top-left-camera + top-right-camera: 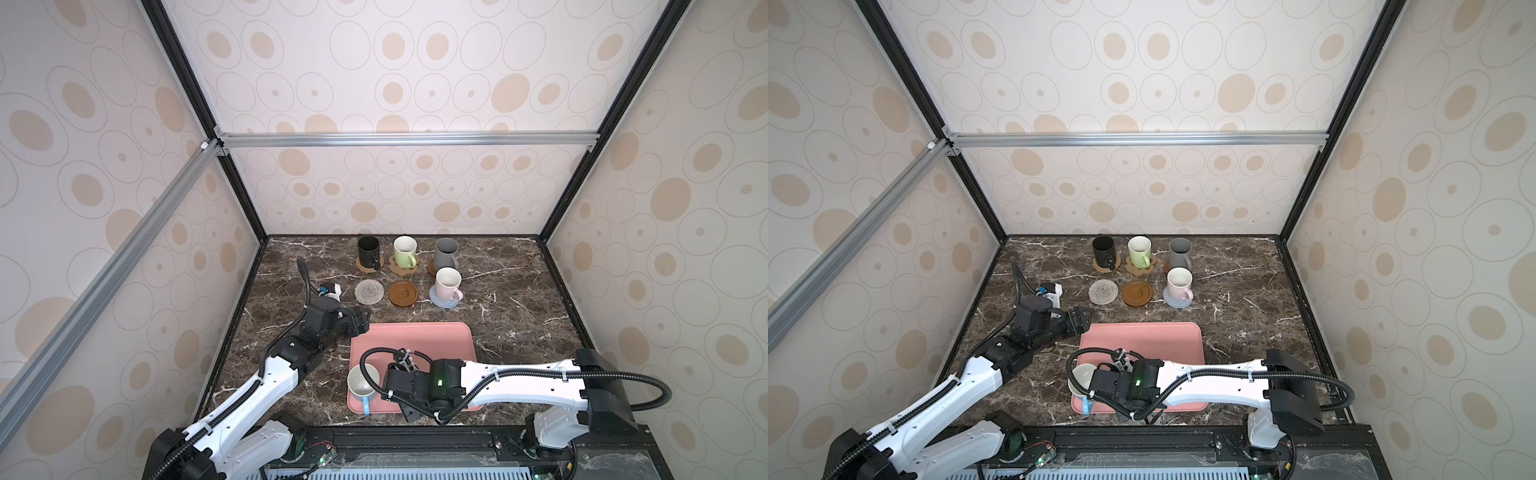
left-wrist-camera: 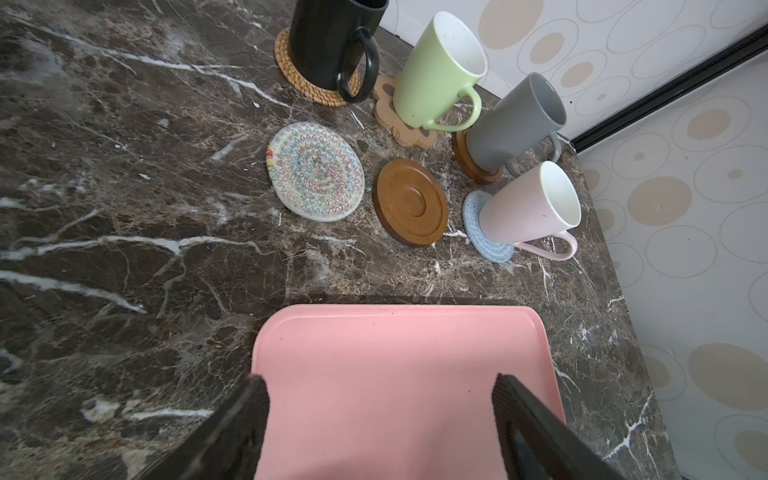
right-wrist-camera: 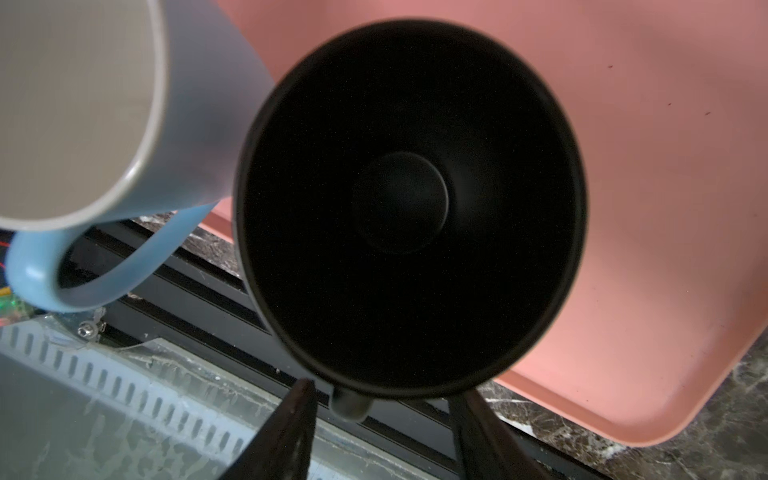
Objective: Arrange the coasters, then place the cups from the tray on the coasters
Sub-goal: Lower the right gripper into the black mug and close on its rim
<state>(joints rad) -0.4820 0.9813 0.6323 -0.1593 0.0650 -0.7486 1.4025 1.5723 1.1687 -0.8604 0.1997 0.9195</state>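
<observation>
Six coasters on the table (image 1: 519, 291), in two rows of three. Far row, left to right: rattan round (image 2: 291, 79) under the far black cup (image 1: 368, 250); paw mat (image 2: 409, 135) under the green cup (image 1: 404, 251); far wooden disc (image 2: 467, 160) under the grey cup (image 1: 446, 253). Near row: beige round (image 2: 316, 170), bare; near wooden disc (image 2: 410, 202), bare; grey-blue round (image 2: 478, 224) under the pink cup (image 1: 447, 284).

Four cups on coasters, all upright. Two cups at the near left end of the tray (image 1: 415, 340): blue cup (image 1: 360, 384) at the corner, upright, handle toward the near edge; near black cup (image 3: 409, 203) just beside it on the right, hidden under the arm in both top views, plain in the right wrist view.

Two grippers. Left gripper (image 2: 380, 384) above the tray's far left corner, jaws spread wide, nothing between them. Right gripper (image 3: 385, 390) over the near black cup, jaws apart, one finger on each side of the cup's handle, a gap on both sides.
</observation>
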